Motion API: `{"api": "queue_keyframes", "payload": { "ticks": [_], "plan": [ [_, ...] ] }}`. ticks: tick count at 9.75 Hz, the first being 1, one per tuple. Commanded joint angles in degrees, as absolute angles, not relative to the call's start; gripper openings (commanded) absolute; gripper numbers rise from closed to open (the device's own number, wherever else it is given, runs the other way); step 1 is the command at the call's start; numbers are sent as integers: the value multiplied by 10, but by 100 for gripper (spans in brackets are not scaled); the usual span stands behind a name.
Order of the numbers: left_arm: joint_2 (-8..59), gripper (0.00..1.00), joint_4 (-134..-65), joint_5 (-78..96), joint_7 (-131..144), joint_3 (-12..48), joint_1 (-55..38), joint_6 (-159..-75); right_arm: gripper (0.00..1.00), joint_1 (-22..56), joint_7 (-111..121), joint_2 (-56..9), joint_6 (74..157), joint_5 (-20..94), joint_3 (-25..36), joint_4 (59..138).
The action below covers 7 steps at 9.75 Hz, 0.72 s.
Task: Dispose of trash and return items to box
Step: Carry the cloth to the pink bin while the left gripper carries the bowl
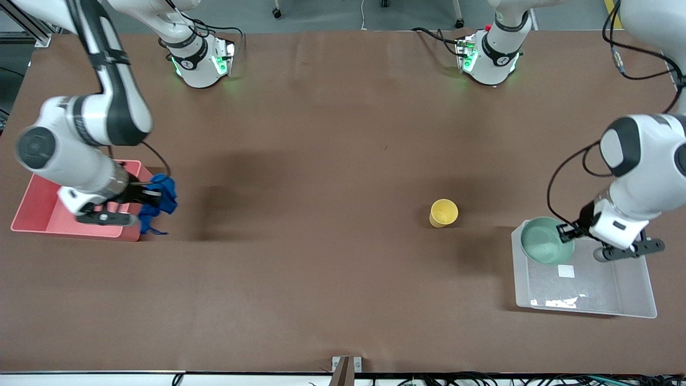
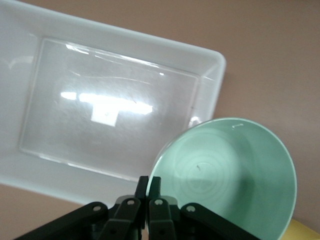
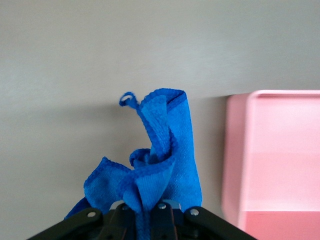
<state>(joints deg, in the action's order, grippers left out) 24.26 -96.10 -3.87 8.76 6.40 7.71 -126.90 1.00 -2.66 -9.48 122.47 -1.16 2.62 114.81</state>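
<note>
1. Brown counter (image 1: 332,161) covering runs wall to wall, with a pink bin (image 1: 37,212) at the right arm's end and the clear box (image 1: 616,300) at the left arm's end.
2. Risk on the right: the right end effector (image 1: 153,195) is pinched shut on the blue trash (image 1: 161,201), which hangs over the bin's edge and the counter beside it. Released here, I judge the cloth could drape on the rim or drop outside.
3. Risk on the left: the left end effector (image 1: 565,231) is clamped narrowly on the rim of the mint bowl (image 1: 546,241), which is tilted over the box's corner. A one-sided rim grip could let it swing or slip, and it may catch the box wall.
4. The yellow cup (image 1: 444,213) stands on the counter, apart from the box and toward the counter's middle, untouched by either end effector.
</note>
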Motion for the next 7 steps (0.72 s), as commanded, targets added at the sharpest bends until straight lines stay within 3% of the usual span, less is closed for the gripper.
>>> {"api": "queue_keyframes", "payload": {
  "ticks": [1, 7],
  "plan": [
    [334, 1, -884, -52, 35, 68, 104, -1252, 1, -60, 10, -81, 1229, -70, 15, 1160],
    [419, 3, -862, -40, -27, 70, 147, -1260, 1, -191, 120, -133, 1330, -126, 13, 1162]
  ]
}}
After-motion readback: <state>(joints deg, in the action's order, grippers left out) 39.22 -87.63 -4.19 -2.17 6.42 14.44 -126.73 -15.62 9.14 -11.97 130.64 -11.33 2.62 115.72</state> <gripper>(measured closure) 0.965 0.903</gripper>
